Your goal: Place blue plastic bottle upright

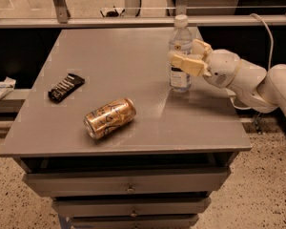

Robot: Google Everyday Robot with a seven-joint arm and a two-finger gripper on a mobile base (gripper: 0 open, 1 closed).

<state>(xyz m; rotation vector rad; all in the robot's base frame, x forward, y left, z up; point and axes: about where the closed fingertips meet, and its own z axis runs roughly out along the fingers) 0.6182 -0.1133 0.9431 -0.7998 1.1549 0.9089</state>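
Observation:
The blue plastic bottle (179,46) is clear with a white cap and a white label. It is held upright with its base just above the grey table (133,61), at the right of the top, towards the back. My gripper (192,57) reaches in from the right and is shut on the bottle at label height. One cream finger (185,64) crosses in front of the bottle and the other sits behind it. The white arm (248,80) runs off to the right.
A gold drink can (109,118) lies on its side near the table's front middle. A black snack packet (66,87) lies at the left. Drawers (128,187) sit under the tabletop. A rail (133,20) runs behind the table's back edge.

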